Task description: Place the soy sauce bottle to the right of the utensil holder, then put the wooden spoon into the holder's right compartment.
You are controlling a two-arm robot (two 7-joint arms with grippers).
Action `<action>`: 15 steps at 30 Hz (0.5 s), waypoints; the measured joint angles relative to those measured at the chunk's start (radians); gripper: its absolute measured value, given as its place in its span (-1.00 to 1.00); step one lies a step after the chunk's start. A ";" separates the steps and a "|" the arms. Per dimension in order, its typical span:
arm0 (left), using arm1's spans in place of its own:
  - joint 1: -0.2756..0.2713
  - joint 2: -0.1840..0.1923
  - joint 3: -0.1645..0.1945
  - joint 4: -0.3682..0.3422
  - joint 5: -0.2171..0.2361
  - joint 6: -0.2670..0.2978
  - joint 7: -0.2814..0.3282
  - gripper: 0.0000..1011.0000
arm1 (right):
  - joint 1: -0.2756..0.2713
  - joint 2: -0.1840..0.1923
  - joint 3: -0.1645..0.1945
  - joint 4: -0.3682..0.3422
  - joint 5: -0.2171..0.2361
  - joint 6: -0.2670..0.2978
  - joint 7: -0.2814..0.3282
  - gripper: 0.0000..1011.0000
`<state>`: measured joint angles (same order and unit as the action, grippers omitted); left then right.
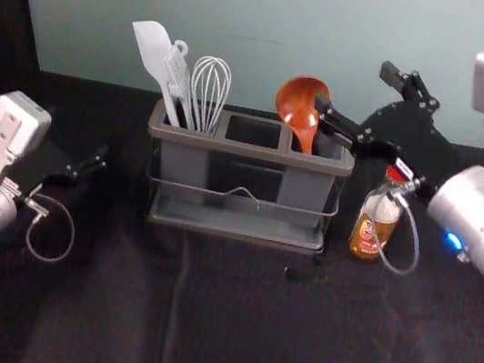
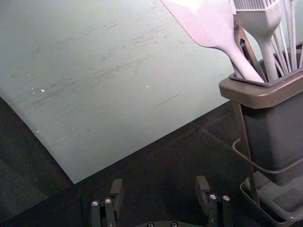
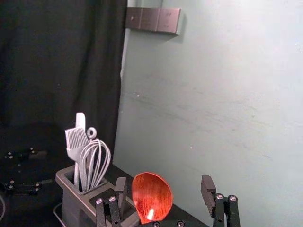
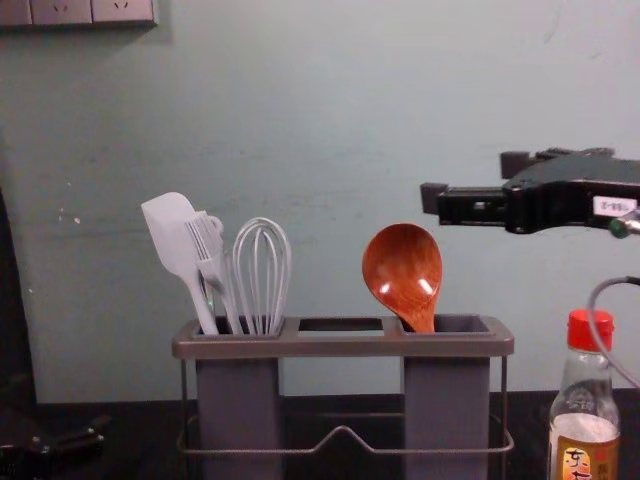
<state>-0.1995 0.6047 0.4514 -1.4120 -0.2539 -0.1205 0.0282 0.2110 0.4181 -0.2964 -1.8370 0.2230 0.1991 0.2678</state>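
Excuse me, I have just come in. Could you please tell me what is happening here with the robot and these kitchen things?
The robot's open, empty right gripper hovers near the reddish-brown wooden spoon, which stands in the right compartment of the grey utensil holder. The clear, red-capped soy sauce bottle stands to the holder's right. The open left gripper waits on the other side. Both placements look done.

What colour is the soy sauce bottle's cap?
The cap is bright red, showing best in the chest view.
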 joint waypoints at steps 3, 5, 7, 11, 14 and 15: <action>0.000 0.000 0.000 0.000 0.000 0.000 0.000 0.99 | -0.055 0.002 0.020 -0.052 -0.014 -0.005 -0.026 0.98; 0.000 0.000 0.000 0.000 0.000 0.000 0.000 0.99 | -0.090 0.003 0.033 -0.080 -0.022 -0.014 -0.039 0.98; 0.000 0.000 0.000 0.000 0.000 0.000 0.000 0.99 | -0.144 0.006 0.050 -0.113 -0.042 -0.038 -0.064 0.98; 0.000 0.000 0.000 0.000 0.000 0.000 0.000 0.99 | -0.234 0.005 0.079 -0.140 -0.074 -0.094 -0.108 0.98; 0.000 0.000 0.000 0.000 0.000 0.000 0.000 0.99 | -0.303 -0.004 0.103 -0.140 -0.089 -0.162 -0.136 0.98; 0.000 0.000 0.000 0.000 0.000 0.000 0.000 0.99 | -0.321 -0.008 0.109 -0.138 -0.092 -0.181 -0.143 0.98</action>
<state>-0.1996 0.6047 0.4514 -1.4120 -0.2539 -0.1206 0.0283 -0.1097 0.4105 -0.1876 -1.9746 0.1307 0.0184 0.1246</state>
